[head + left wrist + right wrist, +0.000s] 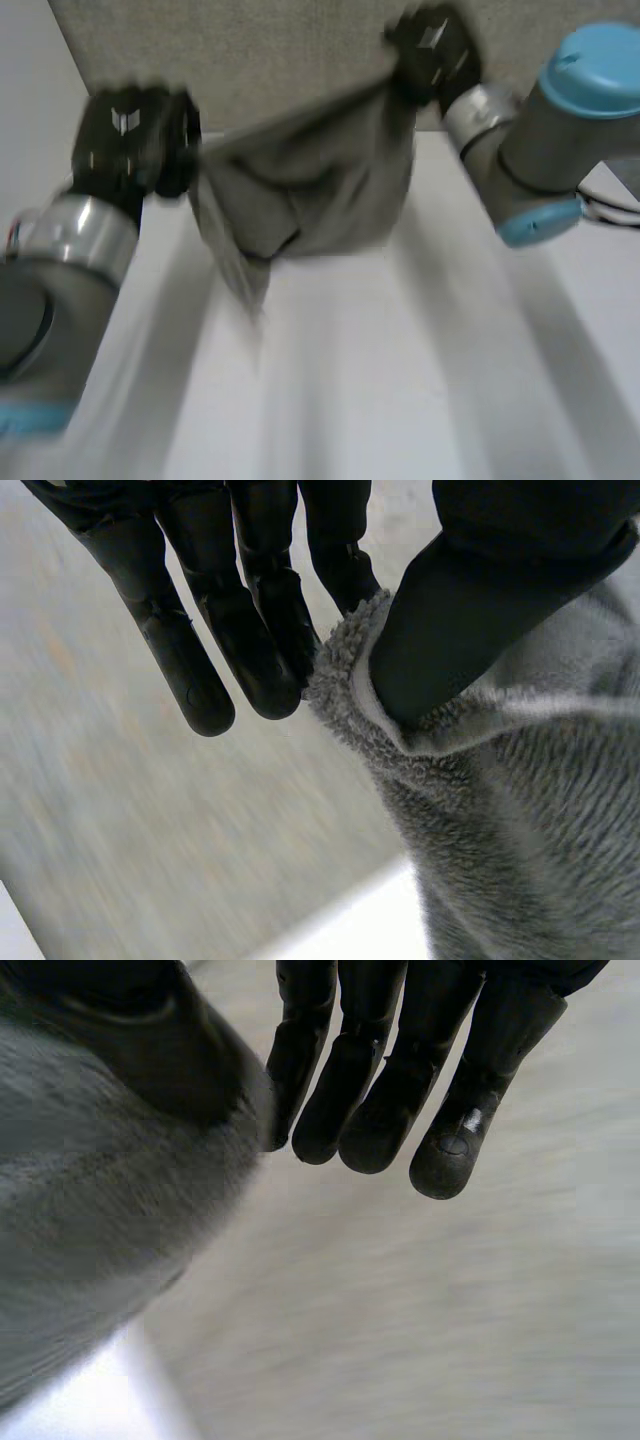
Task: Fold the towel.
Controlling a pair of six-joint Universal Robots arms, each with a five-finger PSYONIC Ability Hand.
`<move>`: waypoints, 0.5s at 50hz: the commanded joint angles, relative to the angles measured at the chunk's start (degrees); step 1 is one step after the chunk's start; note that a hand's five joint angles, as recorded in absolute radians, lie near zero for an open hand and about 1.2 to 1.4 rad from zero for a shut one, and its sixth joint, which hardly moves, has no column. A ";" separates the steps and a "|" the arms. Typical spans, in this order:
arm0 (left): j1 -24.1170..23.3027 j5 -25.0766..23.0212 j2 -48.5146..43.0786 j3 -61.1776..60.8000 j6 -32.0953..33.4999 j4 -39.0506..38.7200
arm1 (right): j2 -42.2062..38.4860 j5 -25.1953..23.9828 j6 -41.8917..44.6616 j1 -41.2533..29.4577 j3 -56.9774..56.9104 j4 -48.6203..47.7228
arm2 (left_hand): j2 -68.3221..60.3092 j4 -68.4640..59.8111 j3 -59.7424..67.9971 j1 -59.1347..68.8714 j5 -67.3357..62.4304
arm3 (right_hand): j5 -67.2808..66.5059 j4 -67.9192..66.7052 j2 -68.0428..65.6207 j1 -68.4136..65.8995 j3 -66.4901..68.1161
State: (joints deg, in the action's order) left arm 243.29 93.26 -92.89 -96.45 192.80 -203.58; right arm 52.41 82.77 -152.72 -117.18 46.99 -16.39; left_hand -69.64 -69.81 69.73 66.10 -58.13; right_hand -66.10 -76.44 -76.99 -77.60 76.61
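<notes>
Towel (310,180): grey, fleecy, held in the air above the table; long axis runs hand to hand, higher at the robot's right; slack middle and one loose corner hang down. Left hand (135,135): thumb pinches a top corner against straight fingers. Right hand (432,50): same pinch, opposite corner. Below: white table (400,380). Behind: beige panel (250,50)

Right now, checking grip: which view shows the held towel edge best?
Left wrist view: the left hand pinches the towel by its edge, thumb against fingers. Head view shows it hanging; right wrist view, its other end.
</notes>
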 commanded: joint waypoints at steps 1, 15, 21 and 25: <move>0.08 -0.27 -9.58 22.67 6.63 -9.36 | 10.23 6.27 -1.18 -0.24 7.31 -21.92 | -10.36 -10.19 10.27 13.90 -11.87 | -3.90 -3.56 -3.01 -2.40 3.39; -0.27 -0.88 -13.28 10.09 7.24 -18.26 | 11.66 -1.64 -0.65 1.17 20.86 -7.25 | -10.36 -10.19 10.27 13.90 -11.87 | -3.90 -3.56 -3.01 -2.40 3.39; 0.17 -1.50 -13.37 -1.37 7.33 -18.43 | 10.78 -2.52 0.49 4.24 29.30 3.74 | -10.36 -10.19 10.27 13.90 -11.87 | -3.90 -3.56 -3.01 -2.40 3.39; 0.43 -4.13 -14.77 -10.23 7.59 -18.34 | 9.73 -2.78 4.96 5.47 35.95 9.09 | -10.36 -10.19 10.27 13.90 -11.87 | -3.90 -3.56 -3.01 -2.40 3.39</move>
State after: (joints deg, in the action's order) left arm 243.35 91.50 -106.46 -96.80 200.10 -222.16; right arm 63.33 80.09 -152.10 -113.38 75.49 -13.89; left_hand -69.69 -69.82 69.74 66.10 -58.93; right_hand -66.81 -76.45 -76.99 -78.04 76.61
